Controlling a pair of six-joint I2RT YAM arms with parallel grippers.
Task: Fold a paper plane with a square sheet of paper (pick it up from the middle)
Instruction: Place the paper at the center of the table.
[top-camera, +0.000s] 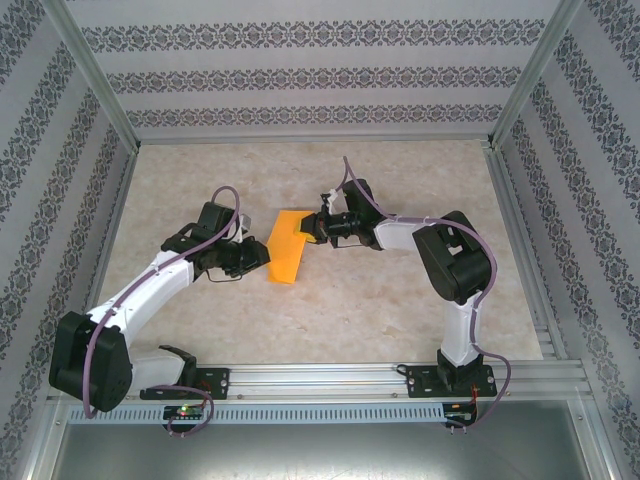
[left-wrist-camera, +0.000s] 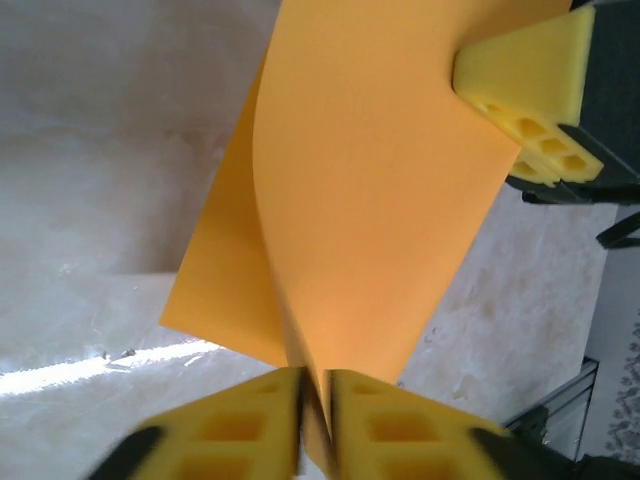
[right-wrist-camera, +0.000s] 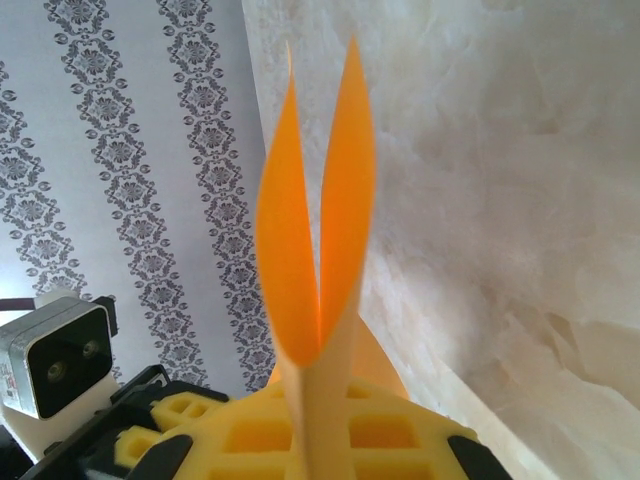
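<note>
Paper (top-camera: 285, 247): was folded and held up at one end.
Left fingers (left-wrist-camera: 240, 425): were closing on its left edge.
Right fingers (right-wrist-camera: 250, 435): pinched its right edge.

Paper (left-wrist-camera: 370, 200): thin, smooth, matt orange. Pads (left-wrist-camera: 530, 80): yellow matt plastic, honeycombed. Surface (top-camera: 400, 290): marble-look, faint sheen. Rail (top-camera: 330, 378): bare metal.

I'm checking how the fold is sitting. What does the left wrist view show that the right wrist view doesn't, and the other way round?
Left wrist view: the paper sheet's broad curved face rising from the left pincer, with the right pincer clamped on its far edge. Right wrist view: the sheet edge-on, its two layers splaying into a V, plus a white camera box at lower left. Both: the sheet at the bottom between the jaws of that view's own pincer, marble table behind.
</note>
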